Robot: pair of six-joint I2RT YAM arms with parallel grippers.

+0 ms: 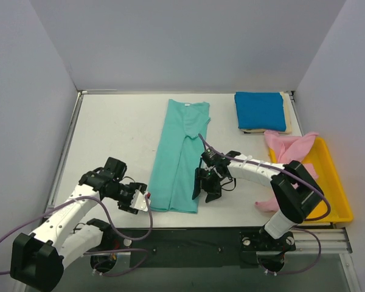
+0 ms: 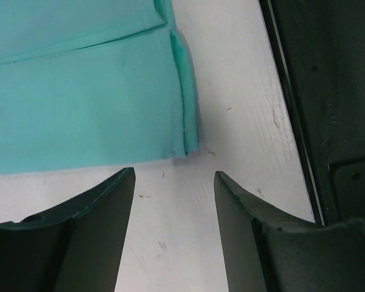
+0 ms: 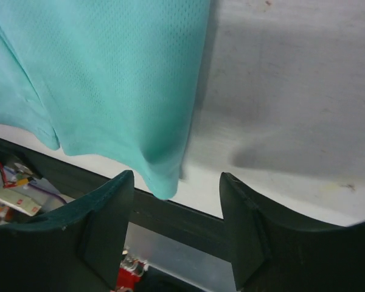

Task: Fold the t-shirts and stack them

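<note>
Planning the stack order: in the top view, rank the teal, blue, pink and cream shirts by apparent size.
1. teal shirt, the long strip.
2. blue shirt and pink shirt: close; the right arm hides part of the pink, so unranked.
3. cream shirt: only an edge shows under the blue.
</note>
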